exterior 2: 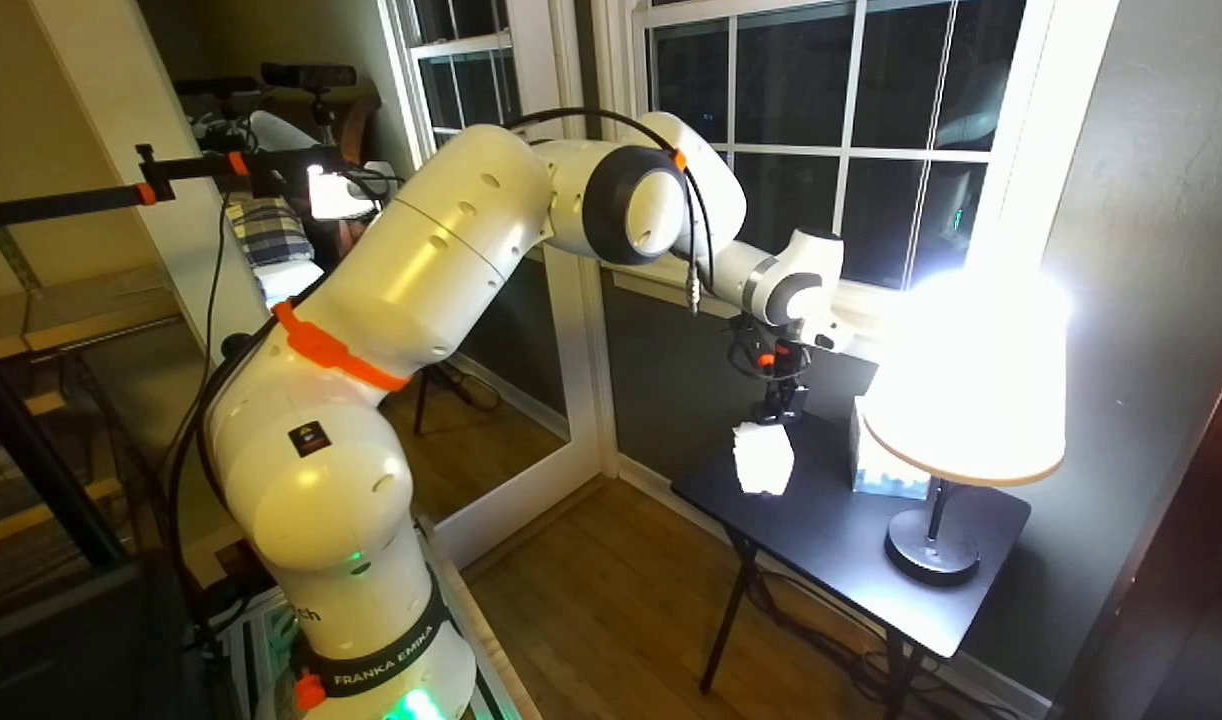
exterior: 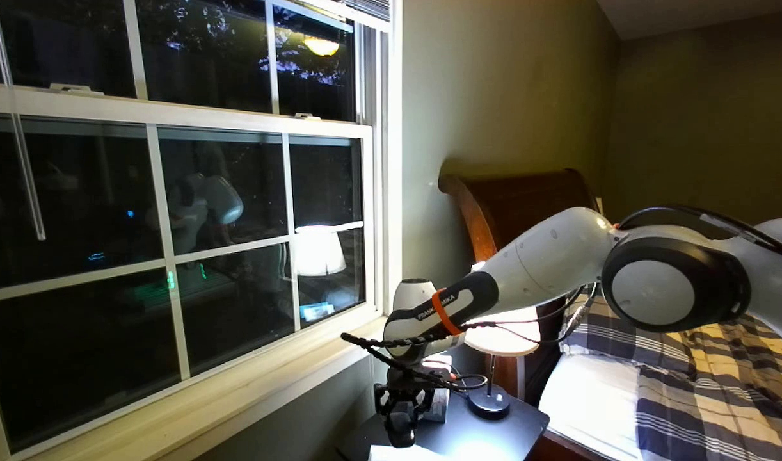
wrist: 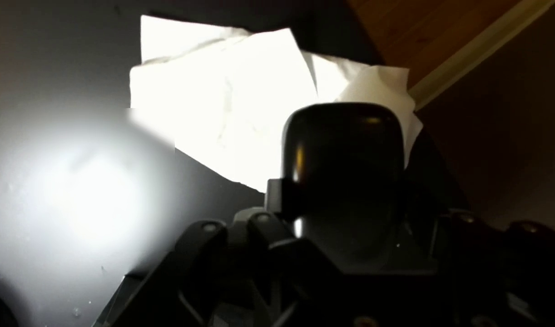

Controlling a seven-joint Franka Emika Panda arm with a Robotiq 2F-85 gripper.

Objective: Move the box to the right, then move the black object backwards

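Dark end effector (wrist: 343,200), foremost in the wrist view, clasps a glossy black object (wrist: 345,141), round-cornered, over a black tabletop surface (exterior 2: 821,535). One finger pad (wrist: 274,196) lies against the object's side; the opposite contact is lost in shadow, and whether the object's lower end touches down cannot be told. The pale box (exterior 2: 883,472), likely a tissue box, stands near a lit table lamp (exterior 2: 966,390), partly behind its shade in an exterior view.

With the black object in the grip, the job appears to be at its second half, the backward move; whether the box stands where it was wanted cannot be judged. Good work here would mean a firm hold and an even tilt, with just enough height to clear the crumpled white paper (wrist: 223,100), which reaches the surface's edge in the wrist view. A slow, straight run backwards, kept clear of box and lamp, seems best, since the glossy sides may slip. The jaws should part only once the object sits steady.

Counted: one Franka Panda arm (exterior: 544,256), one end effector, one black object, one box, one table lamp, one surface and one bed (exterior: 711,390). The paper's overlapping sheets defy counting. Another glowing shade, seen in the window (exterior: 162,218), is taken for a reflection (exterior: 319,251).
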